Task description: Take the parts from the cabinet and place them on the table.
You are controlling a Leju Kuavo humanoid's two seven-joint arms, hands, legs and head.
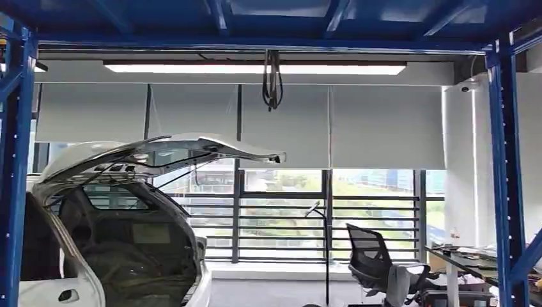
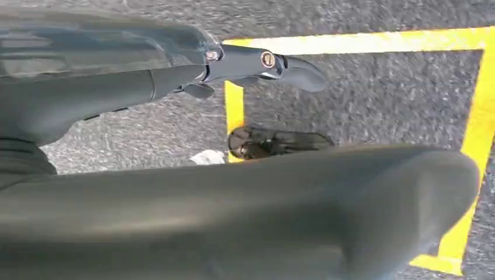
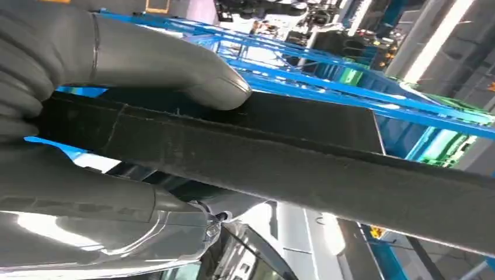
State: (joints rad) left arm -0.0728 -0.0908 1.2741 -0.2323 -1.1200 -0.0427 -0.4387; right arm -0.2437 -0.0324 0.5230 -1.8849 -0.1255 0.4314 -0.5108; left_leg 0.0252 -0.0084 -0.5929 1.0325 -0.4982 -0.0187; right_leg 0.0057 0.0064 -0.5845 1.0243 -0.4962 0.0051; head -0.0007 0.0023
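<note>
Black felt-like, the long flat panel part (image 3: 280, 157) sat pinched in the right robot hand (image 3: 87, 116), thick grey thumb pressed on its upper face and fingers under it, held up in front of blue steel racking (image 3: 350, 70). The left robot hand (image 2: 257, 64) hung over grey floor (image 2: 379, 99) with yellow tape lines (image 2: 362, 42), fingers stretched out, holding nothing. Ahead stood a white car with its tailgate raised (image 1: 115, 211).

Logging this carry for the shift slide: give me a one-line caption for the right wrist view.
Right hand grips a long black felt-covered part, thumb pressed on top, with blue racking behind.
</note>
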